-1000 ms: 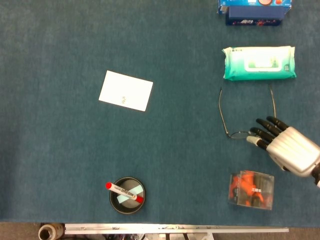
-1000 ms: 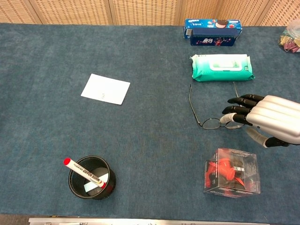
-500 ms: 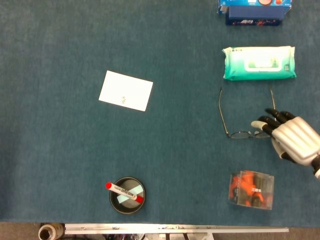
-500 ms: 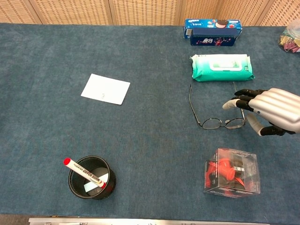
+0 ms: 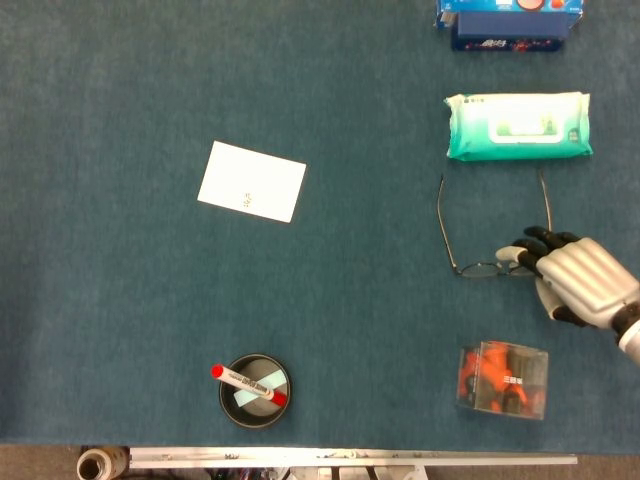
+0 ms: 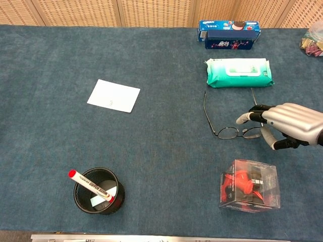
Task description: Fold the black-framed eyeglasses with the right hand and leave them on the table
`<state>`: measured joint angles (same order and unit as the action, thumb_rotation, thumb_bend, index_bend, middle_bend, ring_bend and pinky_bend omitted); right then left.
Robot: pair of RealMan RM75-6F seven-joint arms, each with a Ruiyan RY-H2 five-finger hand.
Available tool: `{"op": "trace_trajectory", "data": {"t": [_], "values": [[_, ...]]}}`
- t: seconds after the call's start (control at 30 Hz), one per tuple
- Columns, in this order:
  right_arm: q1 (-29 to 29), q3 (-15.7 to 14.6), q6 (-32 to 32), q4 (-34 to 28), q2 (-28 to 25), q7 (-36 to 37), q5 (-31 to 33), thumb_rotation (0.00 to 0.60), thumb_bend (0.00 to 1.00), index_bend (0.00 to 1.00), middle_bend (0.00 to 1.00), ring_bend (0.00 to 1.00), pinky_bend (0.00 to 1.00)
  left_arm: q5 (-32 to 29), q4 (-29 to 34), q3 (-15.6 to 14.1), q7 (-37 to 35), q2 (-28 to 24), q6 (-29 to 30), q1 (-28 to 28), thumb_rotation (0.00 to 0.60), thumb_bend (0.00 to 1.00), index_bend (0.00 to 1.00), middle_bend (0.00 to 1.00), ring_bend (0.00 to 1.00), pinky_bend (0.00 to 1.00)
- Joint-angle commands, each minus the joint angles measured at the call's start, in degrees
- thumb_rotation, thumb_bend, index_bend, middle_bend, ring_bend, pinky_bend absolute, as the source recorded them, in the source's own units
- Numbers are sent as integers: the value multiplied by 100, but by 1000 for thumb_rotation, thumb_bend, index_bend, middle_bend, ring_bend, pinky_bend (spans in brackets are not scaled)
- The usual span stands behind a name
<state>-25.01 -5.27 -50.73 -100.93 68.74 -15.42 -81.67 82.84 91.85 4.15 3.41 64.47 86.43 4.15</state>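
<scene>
Blue-green cloth covers the table (image 6: 166, 166). Near left: black round cup (image 6: 98, 191) holding a red-capped white marker (image 6: 90, 185). Near right: clear plastic box with orange contents (image 6: 249, 185). Just beyond it, the thin black-framed eyeglasses (image 6: 225, 121) lie on the table, temples unfolded, pointing far. Silver right hand (image 6: 282, 124) sits over their right lens, fingers curled down; cannot tell if it grips. White paper card (image 6: 113, 95) mid left. Far right: green wet-wipes pack (image 6: 238, 72), then blue cookie box (image 6: 229, 34).
</scene>
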Motion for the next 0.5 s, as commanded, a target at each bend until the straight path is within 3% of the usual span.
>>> {"op": "trace_trajectory", "data": {"t": [0.03, 0.5], "values": [[-30, 15, 39, 48, 49, 32, 35, 600, 795, 216, 240, 106, 249, 1, 6, -2, -5, -5, -2, -1, 600, 242, 561, 536, 393, 530], [-224, -106, 466, 6, 26, 497, 47, 600, 795, 216, 248, 117, 256, -8, 9, 14, -59, -34, 36, -21, 600, 243, 561, 536, 393, 530]]}}
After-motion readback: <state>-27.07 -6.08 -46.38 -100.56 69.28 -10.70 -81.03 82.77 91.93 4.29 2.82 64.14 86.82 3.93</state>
